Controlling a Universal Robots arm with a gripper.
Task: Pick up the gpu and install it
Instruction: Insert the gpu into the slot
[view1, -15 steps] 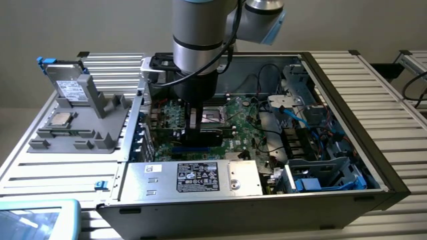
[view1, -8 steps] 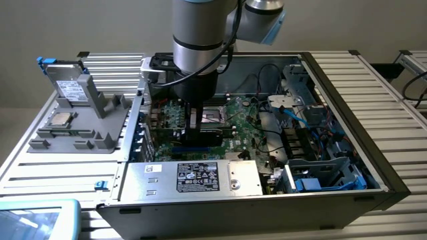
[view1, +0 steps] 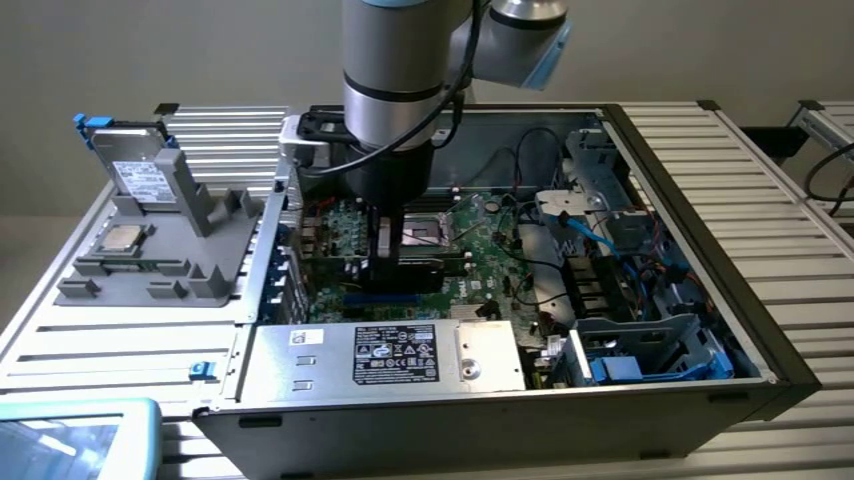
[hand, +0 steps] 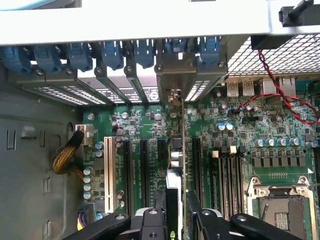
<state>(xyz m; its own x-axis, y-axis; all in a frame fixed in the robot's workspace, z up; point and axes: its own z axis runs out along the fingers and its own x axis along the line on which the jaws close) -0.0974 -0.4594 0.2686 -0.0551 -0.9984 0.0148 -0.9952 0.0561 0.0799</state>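
Observation:
The gpu (hand: 176, 150) shows edge-on in the wrist view, standing upright over the motherboard's (hand: 225, 150) expansion slots. Its silver end bracket sits against the case's rear slot openings, below the blue clips (hand: 110, 52). My gripper (hand: 179, 205) is shut on the card, with one black finger (hand: 194, 210) on each face. In the exterior view the gripper (view1: 398, 262) is lowered inside the open computer case (view1: 694, 200), and the gpu's green board (view1: 340, 232) is held between its fingers near the case's rear wall. Whether the card's edge is seated in a slot is hidden.
A silver power supply (view1: 387, 355) fills the case's near side, and a blue drive cage (view1: 654, 350) and cables lie at the exterior view's right. The CPU socket (hand: 280, 210) is beside the slots. A grey fixture (view1: 147, 270) outside the case holds a drive (view1: 144, 180), a processor (view1: 123, 237) and a memory stick (view1: 127, 265).

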